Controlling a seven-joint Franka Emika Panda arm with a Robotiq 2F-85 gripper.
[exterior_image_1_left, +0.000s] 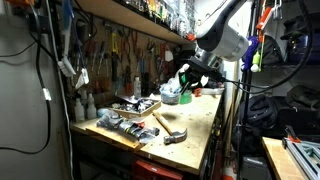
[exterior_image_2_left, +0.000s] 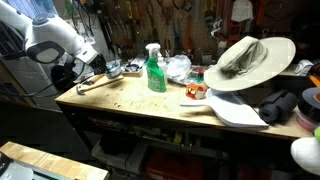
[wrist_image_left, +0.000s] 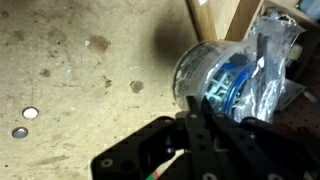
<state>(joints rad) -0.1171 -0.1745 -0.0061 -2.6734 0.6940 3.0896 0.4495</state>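
Fingers (wrist_image_left: 195, 128) are a dark blur low in the wrist view, closed on a clear plastic tub (wrist_image_left: 215, 80). In an exterior view the gripper (exterior_image_1_left: 192, 78) hovers over the workbench (exterior_image_1_left: 195, 125). In an exterior view a hammer (exterior_image_2_left: 92, 84) lies near it.

**Item count, table, single moment**

Table (exterior_image_2_left: 130, 98): 1. End effector (exterior_image_1_left: 188, 80): 1. Green spray bottle (exterior_image_2_left: 154, 68): 1. Hammer (exterior_image_2_left: 93, 83): 1. Wide-brimmed hat (exterior_image_2_left: 250, 58): 1. Flat white piece (exterior_image_2_left: 238, 110) below the hat: 1. Dark cloth bundle (exterior_image_2_left: 285, 104): 1. Clear plastic tub (wrist_image_left: 215, 78) with blue contents, wrist view: 1. Small round metal discs (wrist_image_left: 30, 113) on the table, wrist view: 2. Shallow tray (exterior_image_1_left: 135, 105) of small parts in an exterior view: 1; parts inside too blurred to count. Hand tools on the back wall: many, too small to count.
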